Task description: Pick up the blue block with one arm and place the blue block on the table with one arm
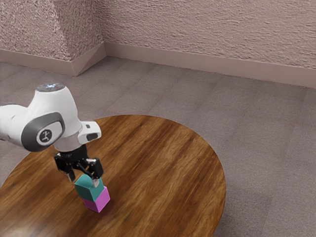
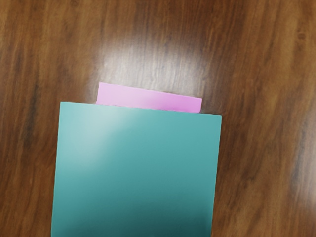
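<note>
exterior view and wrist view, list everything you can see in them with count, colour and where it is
blue-green block: one, blue-green, under the gripper and over the pink block; can't tell whether it rests on it
pink block: one, bright pink, below the blue-green block and partly hidden by it
table: one, brown wood with a rounded edge, under the blocks
floor: one, grey, around the table
wall: at least two faces, pinkish and rough, behind the table
skirting board: at least two stretches, pinkish beige, along the wall's foot
arm: one, white with dark grey parts, coming in from the exterior view's left
gripper: one, black, at the arm's end by the blue-green block's top
</note>
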### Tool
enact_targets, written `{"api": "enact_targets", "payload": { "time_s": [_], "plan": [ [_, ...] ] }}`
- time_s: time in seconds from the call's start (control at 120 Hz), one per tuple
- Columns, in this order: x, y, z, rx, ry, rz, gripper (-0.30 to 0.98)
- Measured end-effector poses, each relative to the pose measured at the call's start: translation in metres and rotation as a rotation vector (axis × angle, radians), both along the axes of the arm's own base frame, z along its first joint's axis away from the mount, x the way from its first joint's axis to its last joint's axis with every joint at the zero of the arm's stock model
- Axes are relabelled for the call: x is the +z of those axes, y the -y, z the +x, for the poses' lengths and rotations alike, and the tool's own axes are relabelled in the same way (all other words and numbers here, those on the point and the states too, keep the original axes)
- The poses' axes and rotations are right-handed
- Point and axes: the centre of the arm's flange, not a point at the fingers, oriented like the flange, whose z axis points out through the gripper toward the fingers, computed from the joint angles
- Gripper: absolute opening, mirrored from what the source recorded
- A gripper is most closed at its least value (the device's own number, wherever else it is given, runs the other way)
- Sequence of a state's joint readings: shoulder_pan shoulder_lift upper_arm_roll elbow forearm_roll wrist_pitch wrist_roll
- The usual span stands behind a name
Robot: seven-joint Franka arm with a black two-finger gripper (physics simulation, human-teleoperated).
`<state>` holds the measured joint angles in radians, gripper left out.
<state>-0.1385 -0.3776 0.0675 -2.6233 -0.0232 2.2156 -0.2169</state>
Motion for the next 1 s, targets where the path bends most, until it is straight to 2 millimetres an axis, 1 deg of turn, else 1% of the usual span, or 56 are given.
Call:
{"api": "enact_targets", "payload": {
  "time_s": [0.15,0.483,0.767,0.942,1.0],
  "plan": [
    [-0.007,0.004,0.005,0.004,0.003,0.003,0.64],
    [-0.01,-0.001,0.009,0.018,0.022,0.004,0.63],
    [-0.016,0.0,0.012,-0.021,0.024,0.022,0.63],
    [-0.019,-0.004,0.013,-0.023,0.022,0.025,0.63],
    [-0.023,-0.004,0.014,-0.025,0.017,0.027,0.63]
  ]
}}
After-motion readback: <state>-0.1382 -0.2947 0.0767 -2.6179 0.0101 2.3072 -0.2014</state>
